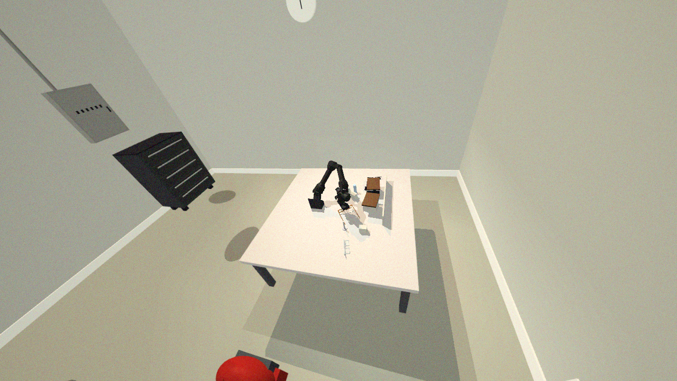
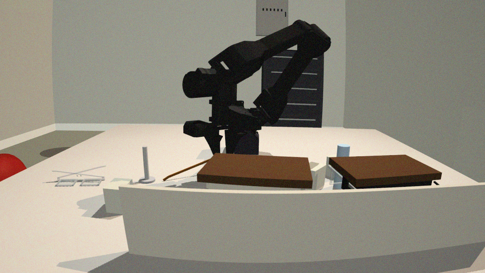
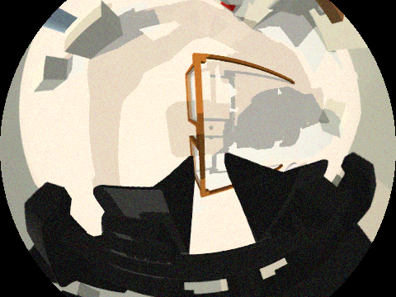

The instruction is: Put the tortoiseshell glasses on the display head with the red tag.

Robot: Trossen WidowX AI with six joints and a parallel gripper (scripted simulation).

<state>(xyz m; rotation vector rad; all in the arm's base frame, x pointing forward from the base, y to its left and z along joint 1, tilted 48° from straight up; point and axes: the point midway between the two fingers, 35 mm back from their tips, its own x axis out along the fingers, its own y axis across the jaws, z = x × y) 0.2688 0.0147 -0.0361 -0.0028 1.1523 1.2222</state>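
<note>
The tortoiseshell glasses (image 1: 340,215) (image 2: 186,169) (image 3: 200,99) have their temples spread; whether they touch the table is hard to see. My gripper (image 1: 347,208) (image 3: 209,158) is partly open, pointing down. Its fingertips stand on either side of one end of the glasses' front, with gaps showing. In the exterior view the brown slabs partly hide the fingertips. Two display heads show mainly as brown tops: the nearer head (image 1: 370,199) (image 2: 254,168) and the farther head (image 1: 373,183) (image 2: 383,168), with dark parts under it. A red patch (image 3: 228,6) shows in the wrist view; which head it belongs to I cannot tell.
A long pale panel (image 2: 271,224) stands along the heads' side. A clear pair of glasses (image 1: 347,246) (image 2: 68,183), a thin grey post (image 2: 145,164), a pale block (image 1: 363,229) (image 2: 113,200) and a blue cylinder (image 1: 354,188) (image 2: 342,151) (image 3: 61,21) are also on the table.
</note>
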